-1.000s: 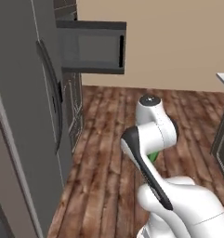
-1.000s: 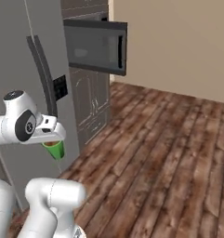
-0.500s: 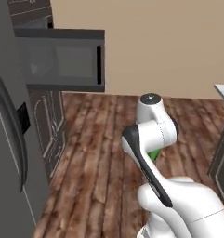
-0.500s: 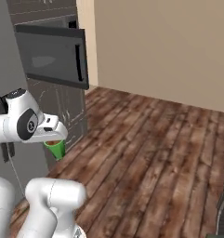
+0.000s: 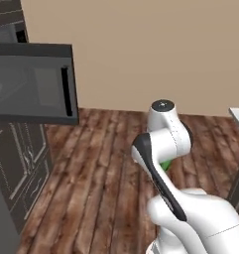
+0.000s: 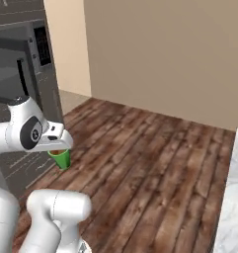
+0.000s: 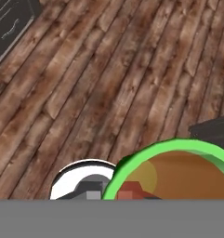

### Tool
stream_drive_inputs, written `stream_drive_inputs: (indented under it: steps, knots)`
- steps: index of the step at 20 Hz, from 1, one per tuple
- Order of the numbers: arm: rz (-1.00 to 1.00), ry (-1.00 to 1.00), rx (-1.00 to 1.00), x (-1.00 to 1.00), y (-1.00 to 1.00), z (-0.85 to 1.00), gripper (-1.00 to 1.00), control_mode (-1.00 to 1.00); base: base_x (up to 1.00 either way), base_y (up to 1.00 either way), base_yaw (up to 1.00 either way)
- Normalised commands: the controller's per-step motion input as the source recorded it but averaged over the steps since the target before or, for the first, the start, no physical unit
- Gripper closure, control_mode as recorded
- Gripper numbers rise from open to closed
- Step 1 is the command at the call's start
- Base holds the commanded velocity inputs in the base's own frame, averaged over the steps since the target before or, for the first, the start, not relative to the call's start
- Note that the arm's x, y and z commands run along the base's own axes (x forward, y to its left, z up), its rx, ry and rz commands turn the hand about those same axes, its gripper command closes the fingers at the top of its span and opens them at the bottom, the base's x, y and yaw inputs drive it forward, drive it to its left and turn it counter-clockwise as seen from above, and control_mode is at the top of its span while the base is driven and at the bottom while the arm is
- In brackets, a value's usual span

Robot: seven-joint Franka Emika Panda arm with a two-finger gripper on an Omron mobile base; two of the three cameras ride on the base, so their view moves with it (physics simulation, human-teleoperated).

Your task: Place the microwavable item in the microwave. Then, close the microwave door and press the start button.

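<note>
- Green cup (image 6: 60,158) hangs just below the white hand in the right base view, upright, rim tucked under the hand, well above the wooden floor (image 6: 155,163).
- Left base view: only a green sliver of the cup (image 5: 165,165) shows behind the arm's dark-edged link.
- Hand view: cup rim (image 7: 178,158) sits close under the camera at lower right; brown liquid visible inside, level with no visible slosh.
- Pincer (image 6: 59,147): fingertips visible in the hand view, one on each side of the cup rim; it appears to be closed on the cup at the rim, since the cup hangs from it with nothing beneath, though the contact itself is not visible.
- Microwave door (image 5: 34,82) stands swung open, seen face-on in the left base view; dark glass window, vertical black bar handle (image 5: 67,91) near its right edge.
- Microwave (image 6: 21,64) is at the upper left of the right base view; its keypad panel (image 6: 41,44) shows as a dark strip. Interior not readable.
- Cup is well apart from the microwave, lower than the opening and to its right.
- Dark cabinet fronts (image 5: 19,163) sit below the door.
- Pale marbled desk edge (image 6: 234,197) at far right.
</note>
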Motion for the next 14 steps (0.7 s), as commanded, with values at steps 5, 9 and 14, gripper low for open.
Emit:
stream_drive_inputs:
  steps: [5, 9, 14]
  knots:
    - [0.0, 0.0, 0.0, 0.0, 0.0, 0.0, 1.0, 1.0, 1.0, -0.59, 0.27]
    - [0.0, 0.0, 0.0, 0.0, 0.0, 0.0, 1.0, 1.0, 1.0, -0.47, 0.41]
    - [0.0, 0.0, 0.0, 0.0, 0.0, 0.0, 1.0, 1.0, 1.0, -0.26, 0.6]
